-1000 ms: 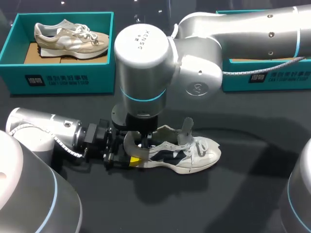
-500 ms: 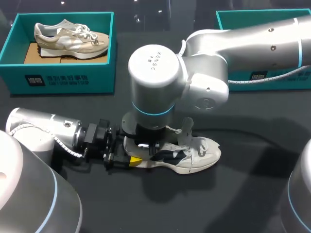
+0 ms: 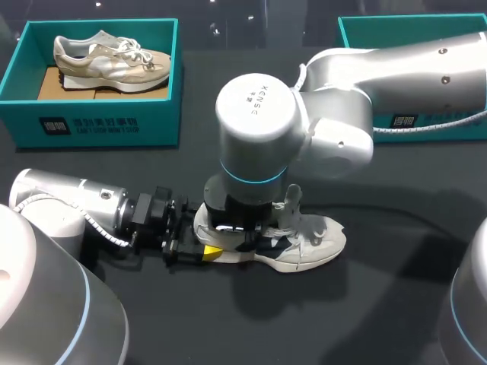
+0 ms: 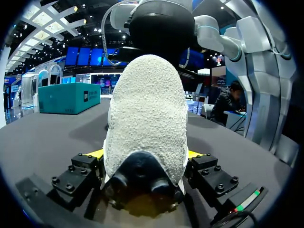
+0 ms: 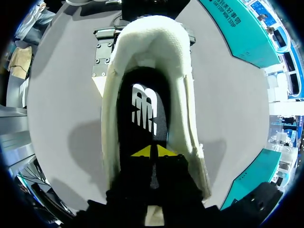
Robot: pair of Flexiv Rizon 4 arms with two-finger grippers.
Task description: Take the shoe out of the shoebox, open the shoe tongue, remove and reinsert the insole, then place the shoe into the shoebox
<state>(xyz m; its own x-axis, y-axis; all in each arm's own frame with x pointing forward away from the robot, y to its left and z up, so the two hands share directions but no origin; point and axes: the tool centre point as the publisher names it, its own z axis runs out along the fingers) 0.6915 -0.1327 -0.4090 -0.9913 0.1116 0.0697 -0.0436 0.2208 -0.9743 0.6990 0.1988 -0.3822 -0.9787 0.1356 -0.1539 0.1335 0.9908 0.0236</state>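
Shoe (image 3: 304,239) — out of shoebox (image 3: 380,18), tongue (image 3: 293,199) raised; heel (image 4: 145,118) clamped in left gripper (image 4: 145,159); right gripper (image 5: 154,152), tips closed together, set on insole (image 5: 142,109) — removal, reinsertion, reboxing judged outstanding.

Head view: right arm (image 3: 259,137) wrist hides right gripper (image 5: 155,152) and the heel opening of the shoe (image 3: 316,239). Right shoebox (image 3: 358,26) sits partly behind the arm, cut by the edge. Left wrist view: heel sits between left gripper (image 4: 145,154) fingertips (image 4: 96,153).
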